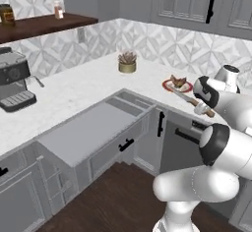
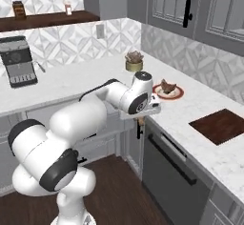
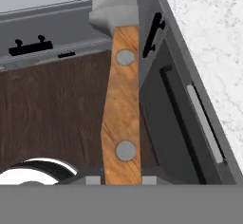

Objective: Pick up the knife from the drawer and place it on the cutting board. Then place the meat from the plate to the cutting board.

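Your hand (image 3: 122,179) is shut tight on the knife (image 3: 122,109), gripping its wooden handle so it can carry it over the open drawer (image 1: 93,130). The cutting board (image 2: 220,125) waits nearer the wall than the bench's front edge. Farther along, the meat (image 2: 167,86) sits on the plate (image 2: 177,94). You can read no writing anywhere.

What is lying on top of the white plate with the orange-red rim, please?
A small brown chunk of meat sits on the plate. In the left base view, the knife held by the gripper crosses its near rim.
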